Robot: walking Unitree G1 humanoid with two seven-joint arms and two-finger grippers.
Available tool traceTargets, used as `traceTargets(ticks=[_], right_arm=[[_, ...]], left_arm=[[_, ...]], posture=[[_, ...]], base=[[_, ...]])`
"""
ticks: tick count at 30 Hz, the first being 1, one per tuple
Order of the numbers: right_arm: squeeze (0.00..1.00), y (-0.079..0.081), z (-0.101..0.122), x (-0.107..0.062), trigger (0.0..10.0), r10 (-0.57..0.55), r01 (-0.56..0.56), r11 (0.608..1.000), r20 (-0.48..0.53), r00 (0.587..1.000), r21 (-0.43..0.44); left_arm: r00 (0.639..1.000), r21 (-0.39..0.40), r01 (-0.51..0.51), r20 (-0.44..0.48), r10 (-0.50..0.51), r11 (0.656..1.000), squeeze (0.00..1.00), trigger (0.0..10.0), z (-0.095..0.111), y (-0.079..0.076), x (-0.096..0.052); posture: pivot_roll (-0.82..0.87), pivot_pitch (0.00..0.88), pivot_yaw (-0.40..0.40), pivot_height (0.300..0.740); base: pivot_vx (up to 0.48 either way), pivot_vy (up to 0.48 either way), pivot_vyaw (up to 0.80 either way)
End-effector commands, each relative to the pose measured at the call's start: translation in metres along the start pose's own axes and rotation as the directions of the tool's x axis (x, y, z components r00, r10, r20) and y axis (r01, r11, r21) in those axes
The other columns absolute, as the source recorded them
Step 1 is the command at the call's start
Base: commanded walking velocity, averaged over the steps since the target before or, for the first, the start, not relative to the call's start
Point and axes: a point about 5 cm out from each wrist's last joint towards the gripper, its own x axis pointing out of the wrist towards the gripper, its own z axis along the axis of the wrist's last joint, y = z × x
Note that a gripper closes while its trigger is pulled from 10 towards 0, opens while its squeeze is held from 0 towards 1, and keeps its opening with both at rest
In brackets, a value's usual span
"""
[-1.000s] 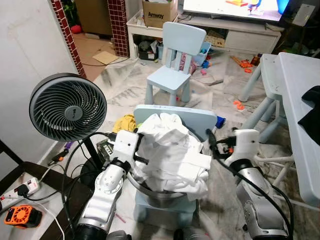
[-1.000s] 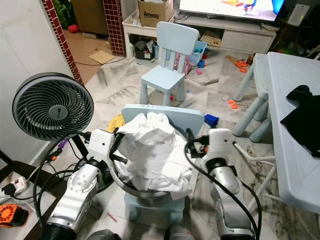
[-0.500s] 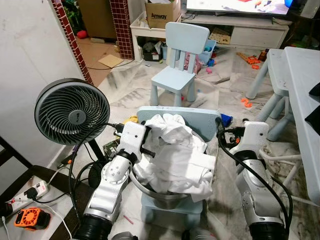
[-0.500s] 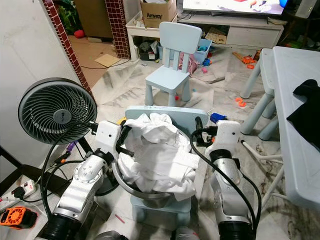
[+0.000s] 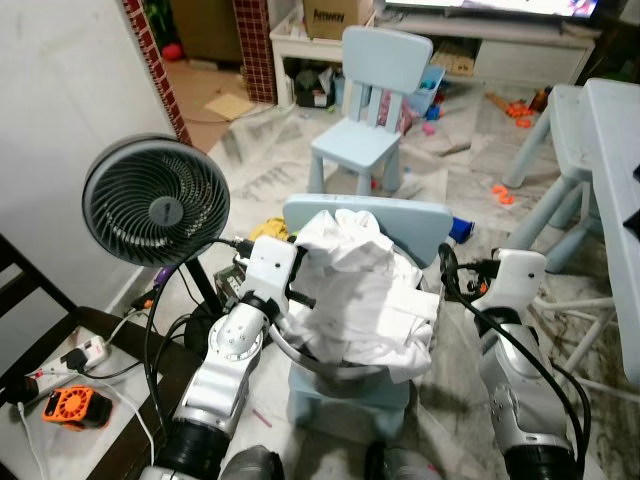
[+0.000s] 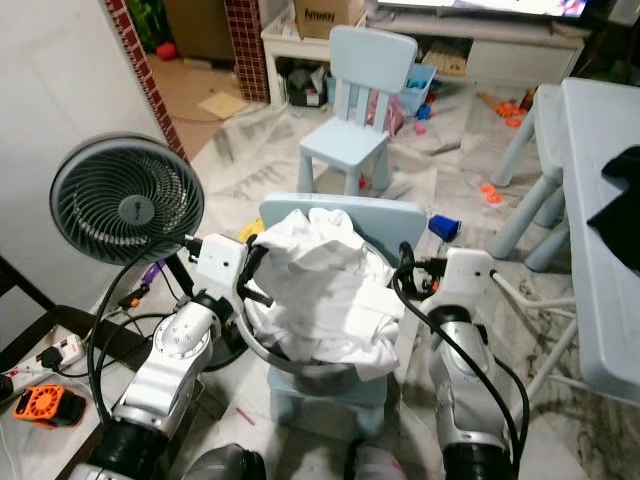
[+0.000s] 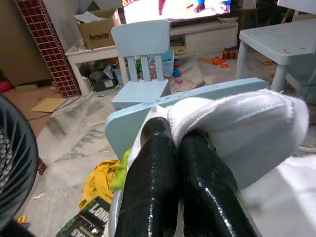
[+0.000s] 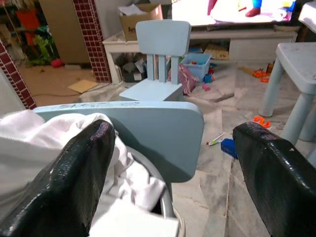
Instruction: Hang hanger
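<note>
Shifted since a second ago: the head views sit higher and look more steeply down, so the fan and the near chair lie higher in frame; both arms keep their places at the bowl.

Floor: pale marble tile [image 5: 265, 170], littered with small toys, an orange piece [image 5: 502, 196] and a blue item [image 5: 459, 228] among them.

Room, far side: red brick pillar [image 5: 253, 45]; low white bench with a cardboard box [image 5: 335, 15]; small pale-blue chair [image 5: 370, 105]. Robot's right: pale-blue table [image 6: 600, 230] with a dark garment [image 6: 622, 195] on it. Robot's left: black standing fan [image 5: 155, 200]; dark low surface [image 5: 60, 400] bearing a white power strip [image 5: 85, 352] and an orange device [image 5: 62, 405].

Container: metal bowl [image 5: 345, 370] on a second pale-blue chair [image 5: 365, 215] directly before the robot, heaped with white laundry [image 5: 365, 295] that spills over the rim. Yellow cloth [image 7: 98, 180] on the floor beside this chair.

Left gripper [image 7: 175, 143]: at the bowl's left edge, the two black fingers pressed together with white cloth draped over their tips; whether cloth is pinched between them cannot be told.

Right gripper [image 8: 173, 148]: at the bowl's right edge, fingers spread wide, one fingertip [image 8: 96, 136] against the laundry, nothing held.

Hanger: none can be made out in any view
</note>
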Motion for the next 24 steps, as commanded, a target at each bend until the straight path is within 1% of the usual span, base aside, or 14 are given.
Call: traceTargets(ticks=[1,9,11,12,15,16,17,18,21,22,24], right_arm=[[0.0,-0.001,0.004,0.002,10.0,-0.002,0.002,1.0,0.009,1.0,0.016],[0.0,0.003,0.0,0.003,10.0,0.011,-0.011,1.0,-0.012,1.0,0.003],[0.0,0.006,-0.002,0.003,10.0,0.015,-0.016,0.999,-0.027,1.0,-0.035],[0.0,0.007,-0.002,0.003,10.0,0.026,-0.027,0.997,-0.02,0.999,-0.072],[0.0,0.007,-0.002,0.003,10.0,0.024,-0.025,0.996,-0.009,1.0,-0.091],[0.0,0.007,-0.001,0.003,10.0,0.019,-0.019,0.995,-0.003,1.0,-0.098],[0.0,0.008,-0.002,0.003,10.0,0.016,-0.016,0.998,-0.01,1.0,-0.06],[0.0,0.006,-0.002,0.004,10.0,-0.016,0.015,0.998,-0.008,1.0,-0.057],[0.0,0.005,-0.001,0.005,10.0,-0.002,0.002,0.998,-0.004,1.0,-0.064],[0.0,0.001,-0.002,0.004,10.0,-0.027,0.024,0.995,-0.027,0.999,-0.098],[0.0,-0.001,0.001,0.004,10.0,-0.024,0.024,0.997,-0.007,1.0,-0.074]], left_arm=[[1.0,0.006,0.002,0.01,-0.002,1.0,0.0,10.0,0.002,-0.001,0.002],[1.0,0.008,0.014,0.015,-0.014,1.0,0.0,10.0,0.003,-0.002,0.003],[0.999,0.007,0.018,0.027,-0.018,1.0,0.0,10.0,0.005,-0.002,0.004],[0.999,0.003,0.021,0.034,-0.021,1.0,0.0,10.0,0.006,-0.002,0.004],[0.998,-0.006,0.034,0.047,-0.034,0.999,0.0,10.0,0.008,-0.003,0.004],[0.997,-0.012,0.044,0.056,-0.043,0.999,0.0,10.0,0.009,-0.004,0.004],[0.996,-0.016,0.062,0.064,-0.061,0.998,0.0,10.0,0.012,-0.006,0.005],[0.994,-0.021,0.085,0.072,-0.084,0.996,0.0,10.0,0.014,-0.008,0.006],[0.99,-0.019,0.116,0.084,-0.114,0.993,0.0,10.0,0.017,-0.012,0.006],[0.983,-0.02,0.158,0.096,-0.156,0.987,0.0,10.0,0.02,-0.017,0.006],[0.974,0.01,0.199,0.107,-0.199,0.98,0.0,10.0,0.022,-0.023,0.006]], posture=[[-0.05,0.0,0.044,0.74],[-0.05,0.0,0.047,0.74],[-0.05,0.0,0.048,0.74],[-0.05,0.0,0.048,0.74],[-0.05,0.0,0.047,0.74],[-0.05,0.0,0.047,0.74],[-0.05,0.0,0.047,0.74],[-0.05,0.0,0.045,0.74],[-0.05,0.0,0.045,0.74],[-0.05,0.0,0.045,0.74],[-0.05,0.0,0.042,0.74]], base=[[-0.285,0.0,0.0],[-0.277,0.0,0.0],[0.0,0.0,0.0],[0.0,0.0,0.0],[0.0,0.0,0.0],[0.0,0.0,0.0],[0.0,0.0,0.0],[0.0,0.0,0.0],[0.0,0.0,0.0],[0.0,0.0,0.0],[0.0,0.0,0.0]])
